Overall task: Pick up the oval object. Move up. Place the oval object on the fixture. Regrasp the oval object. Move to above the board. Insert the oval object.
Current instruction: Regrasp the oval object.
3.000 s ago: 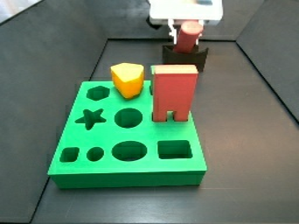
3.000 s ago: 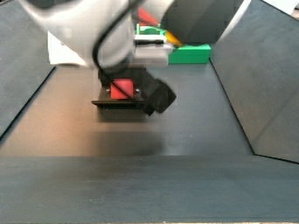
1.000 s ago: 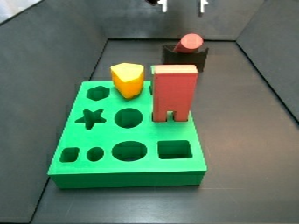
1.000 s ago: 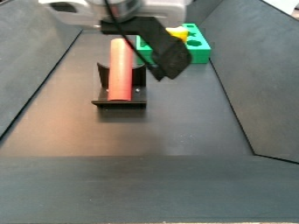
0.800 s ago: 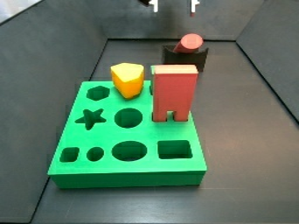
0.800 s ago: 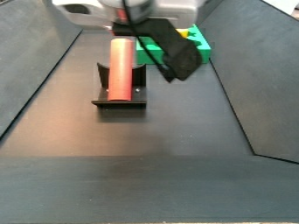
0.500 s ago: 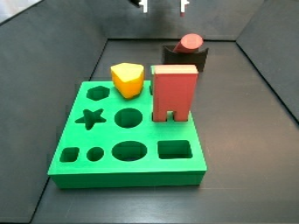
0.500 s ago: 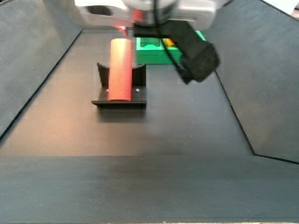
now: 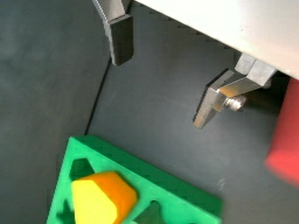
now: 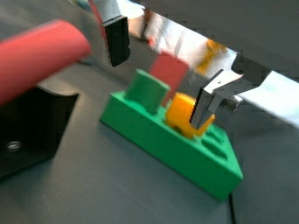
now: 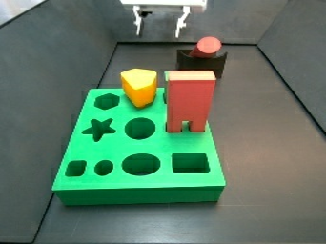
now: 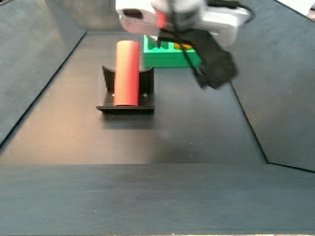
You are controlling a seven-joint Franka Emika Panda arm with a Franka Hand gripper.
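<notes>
Having let go, the hand (image 11: 163, 23) had lifted and drifted off toward 9 o'clock, fingers wide and empty, leaving the oval object (image 12: 127, 67) resting on the fixture (image 12: 125, 105), ready for regrasping.

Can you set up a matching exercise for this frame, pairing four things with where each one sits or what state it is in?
Things:
1. oval object
2. gripper
3. yellow peg
4. red arch block

States:
A. open, empty, raised off the floor
B. standing upright on two legs on the board
C. lying along the fixture
D. stuck in the board near its back edge

Pairs: 1-C, 2-A, 3-D, 4-B
</notes>
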